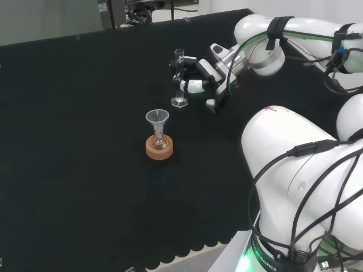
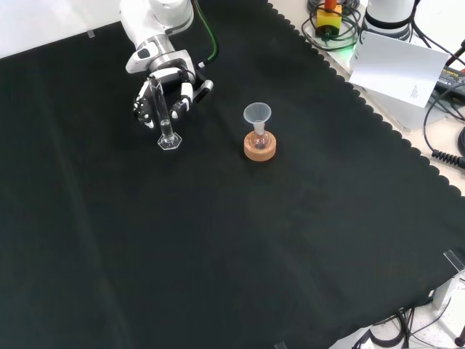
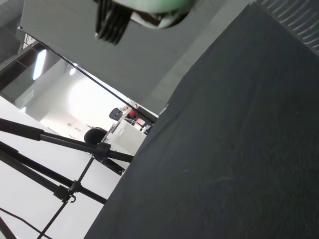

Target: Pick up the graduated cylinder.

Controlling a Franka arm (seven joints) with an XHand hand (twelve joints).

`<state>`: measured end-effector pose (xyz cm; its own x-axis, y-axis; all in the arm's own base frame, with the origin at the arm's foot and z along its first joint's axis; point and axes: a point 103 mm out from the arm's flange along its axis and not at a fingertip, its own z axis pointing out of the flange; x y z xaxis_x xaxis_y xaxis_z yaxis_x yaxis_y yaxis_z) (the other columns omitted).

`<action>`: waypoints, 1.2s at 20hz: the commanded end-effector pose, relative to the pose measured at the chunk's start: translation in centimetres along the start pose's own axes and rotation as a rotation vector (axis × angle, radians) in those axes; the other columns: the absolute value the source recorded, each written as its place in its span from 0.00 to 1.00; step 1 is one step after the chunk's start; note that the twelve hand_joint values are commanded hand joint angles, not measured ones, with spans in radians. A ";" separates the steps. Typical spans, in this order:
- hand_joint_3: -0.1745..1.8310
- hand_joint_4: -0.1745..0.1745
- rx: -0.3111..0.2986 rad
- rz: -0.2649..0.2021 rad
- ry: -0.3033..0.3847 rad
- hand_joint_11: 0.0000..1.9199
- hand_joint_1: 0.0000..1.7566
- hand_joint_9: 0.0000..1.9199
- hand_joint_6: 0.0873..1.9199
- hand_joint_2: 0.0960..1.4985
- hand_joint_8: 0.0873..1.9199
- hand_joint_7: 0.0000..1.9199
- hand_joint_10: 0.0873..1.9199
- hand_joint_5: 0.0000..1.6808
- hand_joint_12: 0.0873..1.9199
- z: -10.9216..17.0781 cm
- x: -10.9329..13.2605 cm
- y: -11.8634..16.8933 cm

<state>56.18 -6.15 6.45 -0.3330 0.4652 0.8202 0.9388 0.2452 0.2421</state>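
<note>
Glass cylinder (image 1: 180,76) stands upright on its small hexagonal foot on the black cloth (image 1: 85,141), long axis vertical. The hand (image 1: 198,76) sits just to its right in the head view — behind it in the front view — with fingers (image 2: 182,93) still open on either side of the tube at mid-height, foot seemingly on the cloth, so closing the fingers looks next. Nearer the bench's front edge, a funnel (image 1: 157,118) sits in a small flask on a cork ring (image 1: 159,147), apart — room enough.
</note>
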 end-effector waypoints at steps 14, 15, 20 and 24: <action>0.40 0.44 -0.013 0.002 -0.013 0.50 0.63 0.61 0.32 0.54 0.28 0.45 0.09 0.44 0.49 0.0 0.0 0.1; 0.39 0.46 -0.009 0.003 -0.022 0.52 0.64 0.61 0.32 0.55 0.28 0.46 0.08 0.45 0.48 -0.1 0.0 0.1; 0.18 0.15 0.038 0.011 -0.112 0.58 0.64 0.66 0.55 0.71 0.25 0.54 0.05 0.51 0.43 -0.6 0.3 -0.1; 0.10 0.01 0.070 0.015 -0.171 0.60 0.65 0.70 0.54 0.74 0.21 0.59 0.03 0.56 0.41 -1.4 0.7 -0.2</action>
<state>56.05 -6.60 6.79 -0.3321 0.5483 0.7675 0.9391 0.2681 0.2148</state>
